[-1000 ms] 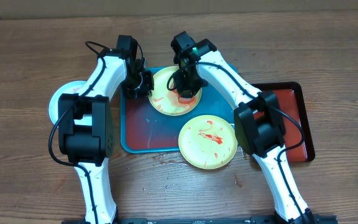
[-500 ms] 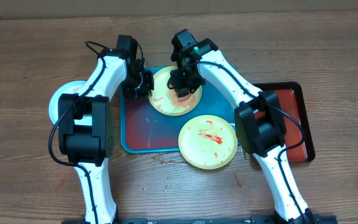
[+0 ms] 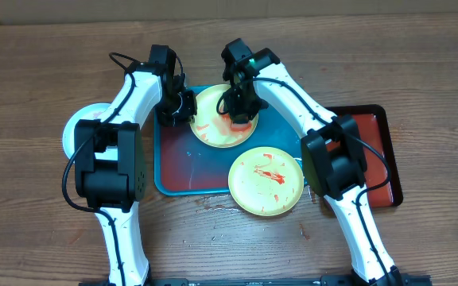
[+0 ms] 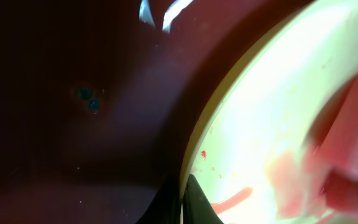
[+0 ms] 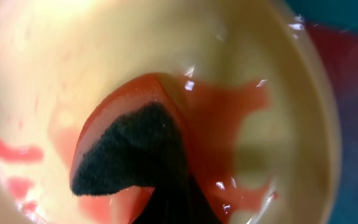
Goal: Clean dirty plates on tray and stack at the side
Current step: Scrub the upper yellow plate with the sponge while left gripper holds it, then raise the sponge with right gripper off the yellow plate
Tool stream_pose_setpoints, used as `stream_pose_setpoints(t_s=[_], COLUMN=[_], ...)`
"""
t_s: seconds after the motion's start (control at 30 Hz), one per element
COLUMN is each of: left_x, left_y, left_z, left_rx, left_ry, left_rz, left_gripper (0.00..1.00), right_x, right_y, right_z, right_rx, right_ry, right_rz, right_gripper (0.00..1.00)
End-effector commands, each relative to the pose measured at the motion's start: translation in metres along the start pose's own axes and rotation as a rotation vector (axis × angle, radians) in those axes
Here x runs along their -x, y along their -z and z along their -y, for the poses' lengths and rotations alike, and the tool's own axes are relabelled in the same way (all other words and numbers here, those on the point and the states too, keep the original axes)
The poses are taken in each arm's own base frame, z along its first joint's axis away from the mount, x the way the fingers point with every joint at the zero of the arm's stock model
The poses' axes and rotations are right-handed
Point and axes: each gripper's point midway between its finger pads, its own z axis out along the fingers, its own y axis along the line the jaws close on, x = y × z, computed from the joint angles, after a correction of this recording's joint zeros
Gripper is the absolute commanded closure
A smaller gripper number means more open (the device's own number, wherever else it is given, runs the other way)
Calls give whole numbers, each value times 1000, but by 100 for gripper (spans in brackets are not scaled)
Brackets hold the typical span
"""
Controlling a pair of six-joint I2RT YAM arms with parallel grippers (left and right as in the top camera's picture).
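A pale yellow-green plate (image 3: 213, 119) with red smears lies at the back of the teal tray (image 3: 173, 171). My left gripper (image 3: 184, 108) is shut on its left rim; in the left wrist view the fingers (image 4: 183, 200) pinch the rim of the plate (image 4: 272, 112). My right gripper (image 3: 238, 111) is shut on a red sponge with a black side (image 5: 126, 152) and presses it on the plate (image 5: 104, 50) in red sauce. A second smeared yellow-green plate (image 3: 266, 180) overlaps the tray's front right rim. A light blue plate (image 3: 76, 131) lies on the table at the left.
A smaller dark red tray with a black rim (image 3: 376, 151) lies at the right, partly under my right arm. The teal tray's floor (image 3: 205, 163) is smeared reddish. The wooden table (image 3: 38, 63) surrounds both trays.
My right gripper with the sponge has shifted slightly left and back right on the plate. The left gripper and the plates have not moved.
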Motion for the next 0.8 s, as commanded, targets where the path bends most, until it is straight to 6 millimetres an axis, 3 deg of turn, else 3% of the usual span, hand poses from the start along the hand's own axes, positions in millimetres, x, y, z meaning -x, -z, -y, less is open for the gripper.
stream_pose_setpoints(t_s=[0.0, 0.2, 0.33, 0.43, 0.53, 0.77], left_x=[-11, -11, -11, -11, -11, -11], left_y=[-18, -18, -18, -18, -18, -18], left_z=[-13, -13, -13, -13, -13, -13], left_rx=[40, 40, 40, 40, 40, 41], left_ry=[30, 30, 30, 29, 29, 26], left_rz=[-50, -50, -50, -49, -49, -49], left_gripper=[96, 96, 96, 96, 96, 96], right_x=[23, 21, 5, -12, -19, -2], right_y=[-8, -7, -10, -10, -9, 2], right_z=[26, -36, -52, -48, -25, 15], right_rx=[-52, 203, 207, 186, 132, 86], right_ry=[-57, -5, 27, 34, -4, -72], right_rz=[75, 61, 8, -59, -96, -40], right_gripper=[96, 96, 96, 96, 96, 96])
